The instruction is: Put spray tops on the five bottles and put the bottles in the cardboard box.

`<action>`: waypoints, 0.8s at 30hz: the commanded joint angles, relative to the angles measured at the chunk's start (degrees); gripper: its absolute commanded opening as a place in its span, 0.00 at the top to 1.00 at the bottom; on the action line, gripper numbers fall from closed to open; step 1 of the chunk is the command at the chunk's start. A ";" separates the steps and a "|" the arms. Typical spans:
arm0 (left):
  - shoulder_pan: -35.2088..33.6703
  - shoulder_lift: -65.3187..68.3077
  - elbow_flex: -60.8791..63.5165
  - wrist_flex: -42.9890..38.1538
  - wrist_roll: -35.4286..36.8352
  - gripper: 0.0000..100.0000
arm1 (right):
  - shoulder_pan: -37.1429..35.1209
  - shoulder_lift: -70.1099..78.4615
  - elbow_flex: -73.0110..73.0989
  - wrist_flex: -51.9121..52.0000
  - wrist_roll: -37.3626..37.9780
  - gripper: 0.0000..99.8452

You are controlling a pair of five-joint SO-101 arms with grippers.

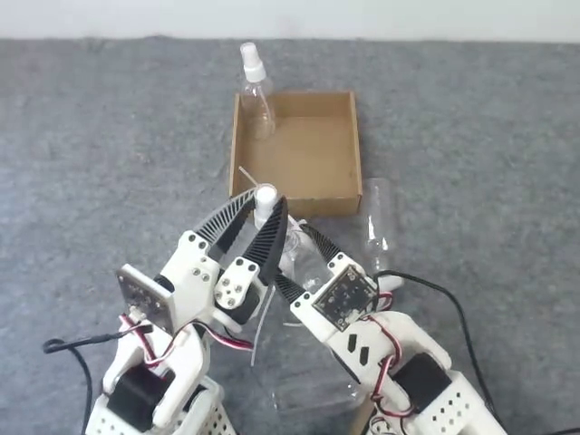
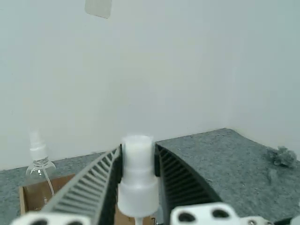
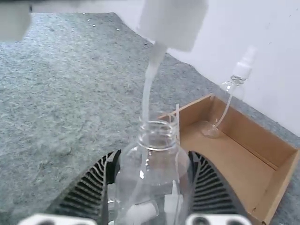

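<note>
One bottle of the five was judged finished: a capped bottle (image 1: pixel 255 95) was seen standing upright in the cardboard box (image 1: pixel 353 149), in the corner farthest ahead of the left tool (image 1: pixel 265 210). A second was judged to be in hand. The left tool was closed narrowly on a white spray top (image 2: pixel 138 178), which was gripped between its jaws and held directly above the right tool (image 3: pixel 152 161). The right tool was clamped on an open clear bottle (image 3: pixel 152 180), which was kept upright between its jaws, just short of the box's near wall. The top's dip tube (image 3: pixel 150 89) was seen entering the open neck, while the top itself was held apart from the neck. The seating of the top and the boxing of this bottle were therefore judged to be left. A bare bottle (image 1: pixel 381 227) was seen lying on the desk (image 1: pixel 489 136) just beyond the right tool, just beside the box's outer side. Clear shapes were made out behind both tools near the arm bases, possibly the remaining bottles, though this could not be settled. The desk was covered in a grey, felt-like carpet. A plain white wall (image 2: pixel 187 70) was seen rising behind the box, far ahead of both tools.
</note>
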 commanded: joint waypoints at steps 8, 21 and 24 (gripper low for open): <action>0.44 -0.88 -1.01 3.43 -0.53 0.90 | 2.59 -7.96 -1.32 3.74 0.18 0.92; 3.52 -0.79 -1.45 5.71 -0.53 0.85 | 2.51 -7.96 -1.14 3.91 0.18 0.92; 3.52 -0.88 -1.98 6.86 -0.53 0.83 | 2.51 -7.96 -1.14 3.91 0.18 0.92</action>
